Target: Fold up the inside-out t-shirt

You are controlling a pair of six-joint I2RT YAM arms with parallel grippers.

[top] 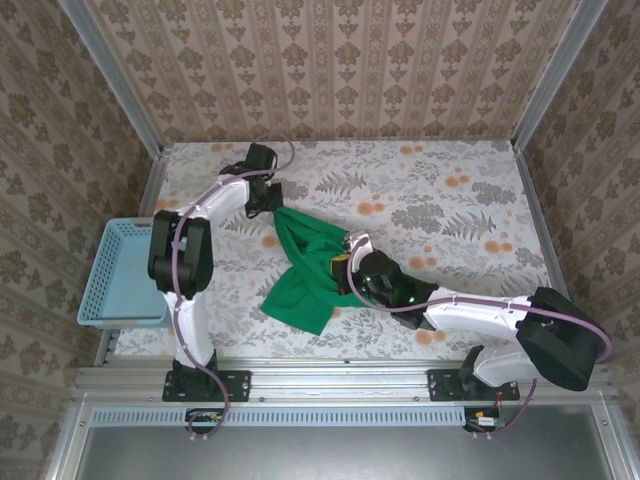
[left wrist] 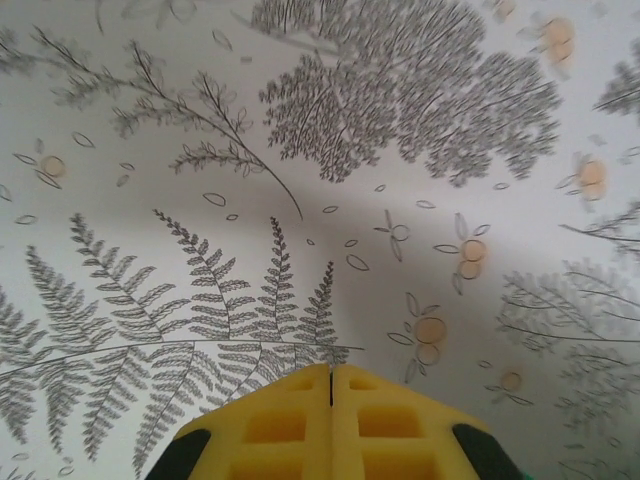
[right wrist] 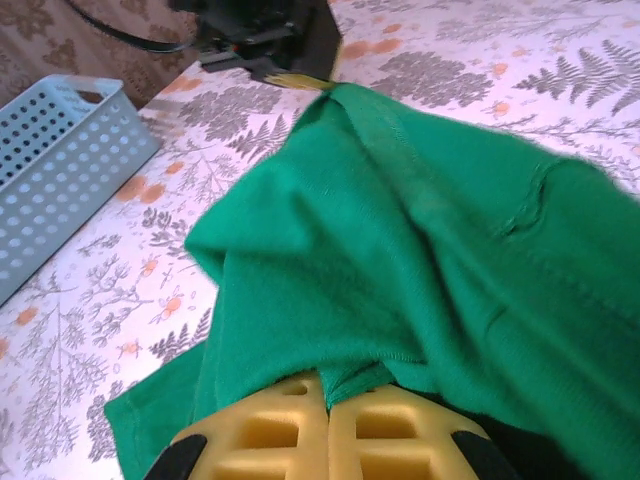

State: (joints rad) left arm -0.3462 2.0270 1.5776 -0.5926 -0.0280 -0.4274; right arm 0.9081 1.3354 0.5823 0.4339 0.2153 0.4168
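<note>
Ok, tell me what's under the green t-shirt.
The fern-printed table cover runs under the green t-shirt, and the right fingers pinch the shirt from on top. Anything beneath the bunched cloth is hidden.

Light is soft and even; in the left wrist view a faint grey shadow crosses the white fern-printed table (left wrist: pixel 150 190) toward 9 o'clock.

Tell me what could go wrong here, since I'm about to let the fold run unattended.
1. The right gripper pinches only a narrow edge of the t-shirt; under tension it could slip out.
2. The cloth hangs bunched and twisted between it and the left gripper, with its lower part on the table, so a fold now would likely trap creases.
</note>
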